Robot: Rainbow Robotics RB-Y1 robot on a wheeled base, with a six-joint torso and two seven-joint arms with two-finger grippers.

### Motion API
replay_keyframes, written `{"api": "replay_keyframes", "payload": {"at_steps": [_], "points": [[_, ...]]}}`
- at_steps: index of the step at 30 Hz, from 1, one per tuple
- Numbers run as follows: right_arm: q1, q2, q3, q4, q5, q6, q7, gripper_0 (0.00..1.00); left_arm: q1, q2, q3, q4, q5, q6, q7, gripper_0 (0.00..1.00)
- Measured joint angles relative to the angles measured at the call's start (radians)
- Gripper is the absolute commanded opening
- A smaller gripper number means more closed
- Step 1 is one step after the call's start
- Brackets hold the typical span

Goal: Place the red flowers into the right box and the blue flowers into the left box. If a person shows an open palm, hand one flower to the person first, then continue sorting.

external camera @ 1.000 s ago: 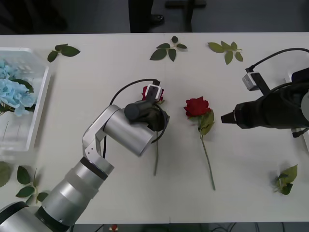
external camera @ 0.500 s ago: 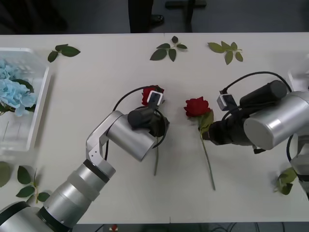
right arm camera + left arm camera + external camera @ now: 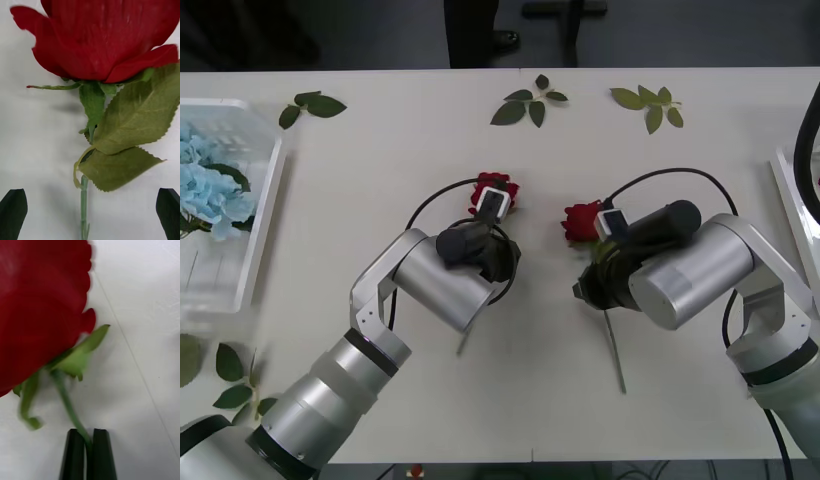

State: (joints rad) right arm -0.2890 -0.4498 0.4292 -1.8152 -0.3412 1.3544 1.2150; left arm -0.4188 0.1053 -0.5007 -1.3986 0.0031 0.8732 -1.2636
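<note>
Where the desk (image 3: 380,150) meets its left edge sits the left box (image 3: 258,235), blue flowers (image 3: 210,190) inside. Mid-desk, left hand (image 3: 88,453) pinching the stem of a red rose (image 3: 492,190), fingers (image 3: 102,453) pressed together on it just below the bloom. Just right of it, second rose (image 3: 580,220) lying on the desk; right hand (image 3: 90,213) spread either side of its stem, fingers (image 3: 13,213) apart from it. Right box (image 3: 792,210) rim at the right edge. Leaf sprigs (image 3: 528,103) near the far edge.
</note>
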Motion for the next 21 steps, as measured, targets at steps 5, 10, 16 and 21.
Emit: {"api": "replay_keyframes", "payload": {"at_steps": [5, 10, 16, 21], "points": [[0.0, 0.018, 0.04, 0.044, 0.042, -0.05, 0.0, 1.0, 0.0, 0.008, 0.0, -0.006, 0.005, -0.001, 0.0, 0.0], [0.0, 0.036, 0.05, 0.073, 0.042, -0.055, -0.001, 1.0, 0.006, 0.088, 0.0, -0.081, 0.085, 0.022, 0.0, 0.0], [-0.003, 0.045, 0.065, 0.108, 0.074, -0.107, -0.001, 0.96, 0.059, 0.27, 0.028, -0.348, 0.266, 0.099, 0.0, 0.0], [-0.007, 0.045, 0.071, 0.11, 0.074, -0.106, -0.001, 0.0, 0.11, 0.331, 0.163, -0.546, 0.472, 0.182, -0.047, 0.0]]}}
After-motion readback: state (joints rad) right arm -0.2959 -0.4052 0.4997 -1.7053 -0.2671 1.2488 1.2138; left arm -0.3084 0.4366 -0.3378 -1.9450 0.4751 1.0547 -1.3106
